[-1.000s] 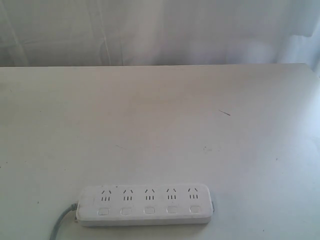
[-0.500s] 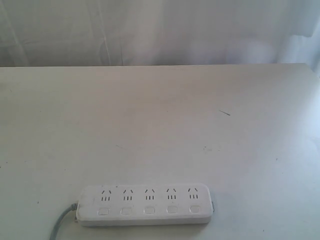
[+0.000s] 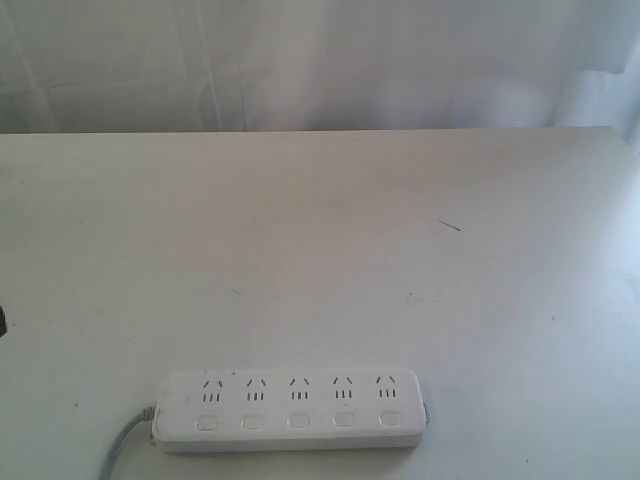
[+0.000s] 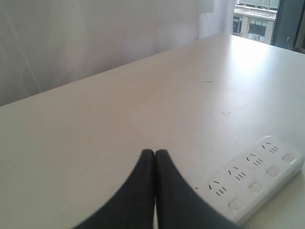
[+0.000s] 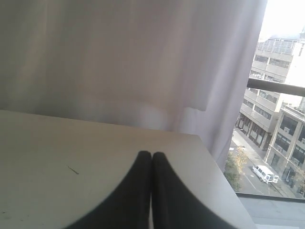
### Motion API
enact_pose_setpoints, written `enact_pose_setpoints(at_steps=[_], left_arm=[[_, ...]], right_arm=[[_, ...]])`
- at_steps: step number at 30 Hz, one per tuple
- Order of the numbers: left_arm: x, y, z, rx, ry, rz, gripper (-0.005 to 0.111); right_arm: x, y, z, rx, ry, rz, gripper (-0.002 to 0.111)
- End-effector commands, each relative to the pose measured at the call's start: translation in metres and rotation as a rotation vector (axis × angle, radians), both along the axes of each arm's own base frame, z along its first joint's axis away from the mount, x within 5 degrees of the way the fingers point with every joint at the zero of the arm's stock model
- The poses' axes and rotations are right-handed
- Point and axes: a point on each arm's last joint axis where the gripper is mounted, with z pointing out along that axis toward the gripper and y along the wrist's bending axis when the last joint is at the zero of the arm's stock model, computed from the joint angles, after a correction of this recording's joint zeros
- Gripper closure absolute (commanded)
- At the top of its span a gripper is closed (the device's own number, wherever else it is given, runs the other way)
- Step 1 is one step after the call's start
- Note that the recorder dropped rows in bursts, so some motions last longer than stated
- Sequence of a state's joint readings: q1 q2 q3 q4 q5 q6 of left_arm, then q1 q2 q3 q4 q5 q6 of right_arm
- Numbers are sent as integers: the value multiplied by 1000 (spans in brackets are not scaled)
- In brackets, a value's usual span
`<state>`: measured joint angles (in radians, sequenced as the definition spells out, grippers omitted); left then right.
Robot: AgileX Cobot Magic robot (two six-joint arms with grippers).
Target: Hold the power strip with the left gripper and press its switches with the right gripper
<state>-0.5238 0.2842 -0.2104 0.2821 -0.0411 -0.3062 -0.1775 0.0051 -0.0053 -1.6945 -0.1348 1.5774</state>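
The white power strip [image 3: 290, 410] lies flat near the table's front edge, its grey cord [image 3: 120, 452] leaving at the left end. Its row of switches [image 3: 298, 421] runs under the socket groups. In the left wrist view the power strip [image 4: 257, 176] shows off to one side of my left gripper [image 4: 155, 152], which is shut with nothing in it and hovers above bare table. A dark sliver of the left arm [image 3: 2, 320] shows at the exterior view's left edge. My right gripper [image 5: 151, 154] is shut and empty, held level and pointing toward a far corner of the table; the strip is out of its view.
The white table [image 3: 320, 250] carries a small dark scratch [image 3: 450, 225]. A white curtain [image 3: 320, 60] hangs behind its far edge. The right wrist view shows the table's corner [image 5: 200, 138] with a window and street beyond.
A dark sliver of the left arm has come into the exterior view at its left edge. The power strip has not moved.
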Motion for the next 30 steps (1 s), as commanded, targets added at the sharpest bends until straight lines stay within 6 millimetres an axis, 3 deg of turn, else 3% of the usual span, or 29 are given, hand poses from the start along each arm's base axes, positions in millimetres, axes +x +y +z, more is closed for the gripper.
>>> enact_pose_setpoints(at_steps=[1,6,10,12,14,16,21,24,30], left_arm=[[0,1,-3,-6,23,8,107],[-2,8,-14,-41,151,99,107],[-1,19,-29,-400,125,284,107],[-1,23,-39,-445,71,327,107],[-4,26,-44,-448,19,360,107],[-6,31,-53,-373,78,429,107],[-10,40,-54,-200,16,535,107],[-12,50,-64,-75,85,658,107],[-14,50,-68,-124,147,669,107]], right_arm=[[0,0,-2,5,1,-2,108],[0,0,-2,5,1,-2,108],[0,0,-2,5,1,0,108],[0,0,-2,5,1,0,108],[0,0,-2,5,1,0,108],[0,0,-2,5,1,0,108],[0,0,-2,5,1,-2,108],[0,0,-2,5,1,-2,108],[0,0,-2,5,1,-2,108]])
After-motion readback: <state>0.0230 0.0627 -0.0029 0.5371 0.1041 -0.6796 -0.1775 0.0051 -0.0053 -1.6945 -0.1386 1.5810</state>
